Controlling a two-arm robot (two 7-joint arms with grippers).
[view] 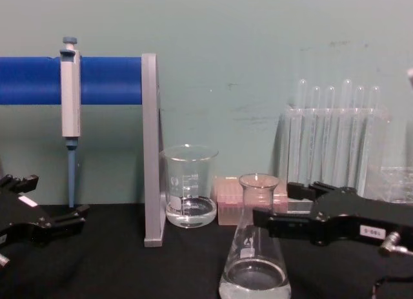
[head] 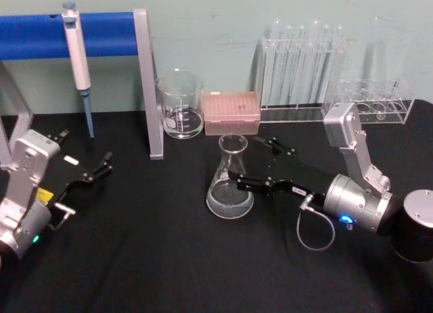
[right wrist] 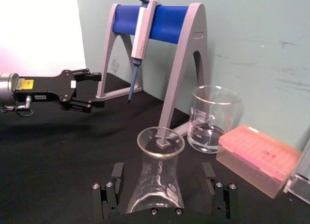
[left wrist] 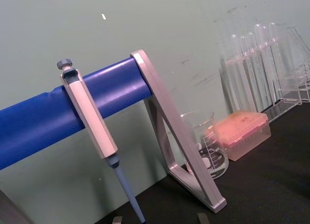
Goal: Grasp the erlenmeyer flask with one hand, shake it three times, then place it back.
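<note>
black table [head: 169, 259] | teal wall [head: 223, 29] | right hand [head: 248, 160] apart astride erlenmeyer flask [head: 230, 191] | left hand [head: 86, 145] apart

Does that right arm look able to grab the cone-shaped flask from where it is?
Probably yes: the right gripper has its open jaws either side of the erlenmeyer flask, with nothing between them and the glass.

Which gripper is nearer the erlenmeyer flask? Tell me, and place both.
Right. The right gripper straddles the erlenmeyer flask, jaws open either side of its body. The left gripper sits off to the flask's left, past the pipette stand.
</note>
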